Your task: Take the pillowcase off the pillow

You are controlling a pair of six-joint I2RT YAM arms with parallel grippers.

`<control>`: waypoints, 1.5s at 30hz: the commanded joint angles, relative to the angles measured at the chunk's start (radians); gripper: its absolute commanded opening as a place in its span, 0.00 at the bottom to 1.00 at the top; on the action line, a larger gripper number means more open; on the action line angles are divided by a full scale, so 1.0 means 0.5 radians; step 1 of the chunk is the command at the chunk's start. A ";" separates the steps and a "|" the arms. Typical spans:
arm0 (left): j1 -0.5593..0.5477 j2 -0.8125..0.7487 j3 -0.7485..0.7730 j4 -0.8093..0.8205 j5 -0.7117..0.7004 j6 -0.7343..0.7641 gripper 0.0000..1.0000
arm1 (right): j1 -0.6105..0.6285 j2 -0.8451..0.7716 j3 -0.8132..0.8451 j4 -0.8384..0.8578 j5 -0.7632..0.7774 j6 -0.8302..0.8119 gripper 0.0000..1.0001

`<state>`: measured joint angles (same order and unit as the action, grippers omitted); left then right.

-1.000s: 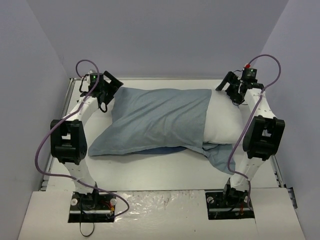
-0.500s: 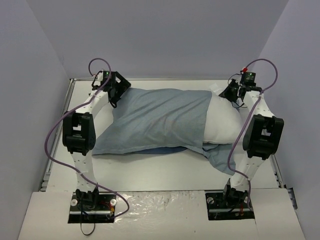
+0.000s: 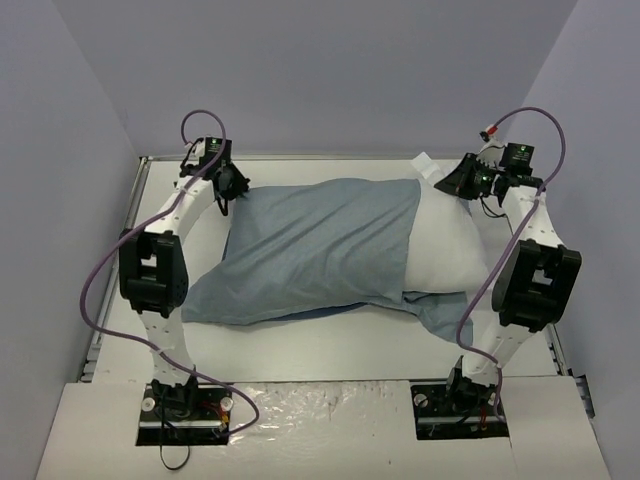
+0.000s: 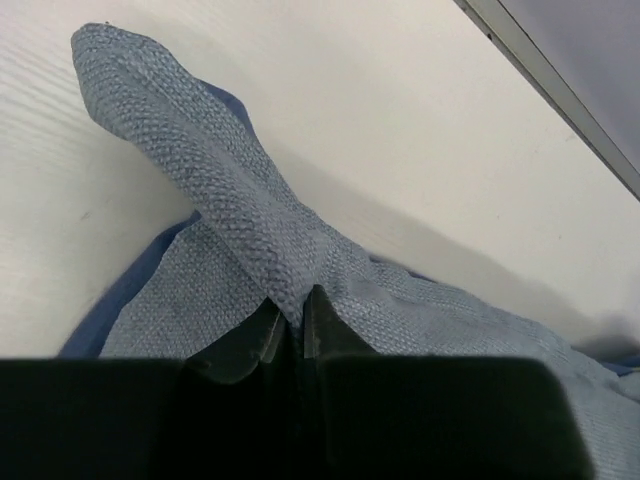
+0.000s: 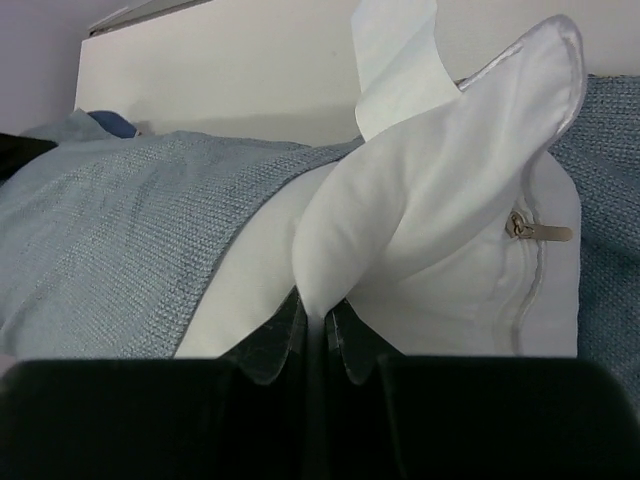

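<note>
The blue pillowcase (image 3: 310, 250) lies across the table and covers the left part of the white pillow (image 3: 445, 245), whose right end sticks out bare. My left gripper (image 3: 232, 190) is at the case's far left corner. In the left wrist view that gripper (image 4: 292, 315) is shut on a pinched ridge of the pillowcase (image 4: 230, 210). My right gripper (image 3: 452, 182) is at the pillow's far right corner. In the right wrist view it (image 5: 322, 325) is shut on a fold of the pillow (image 5: 420, 220), with a white tag (image 5: 395, 60) standing up behind and the pillowcase (image 5: 120, 230) to the left.
A loose flap of the pillowcase (image 3: 440, 312) trails toward the right arm's elbow (image 3: 540, 285). The table's raised back rim (image 3: 330, 157) runs just behind both grippers. Grey walls stand close on the left and right. The left arm's elbow (image 3: 150, 275) hangs over the table's left side.
Both grippers have gone from open to shut, the left on the case's corner and the right on the pillow's corner. The right end of the pillow and its tag are lifted slightly.
</note>
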<state>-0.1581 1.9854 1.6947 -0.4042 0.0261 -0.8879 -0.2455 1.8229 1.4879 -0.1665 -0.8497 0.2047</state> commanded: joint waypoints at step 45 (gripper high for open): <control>0.740 -1.105 -0.418 -0.108 0.522 0.471 0.56 | -0.454 -0.615 -0.350 -0.121 0.012 -0.875 0.36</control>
<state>0.2653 1.4406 1.3380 -0.4900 0.2474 -0.7101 -0.5007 1.4837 1.2469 -0.2295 -0.8978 -0.1738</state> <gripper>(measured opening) 0.506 0.268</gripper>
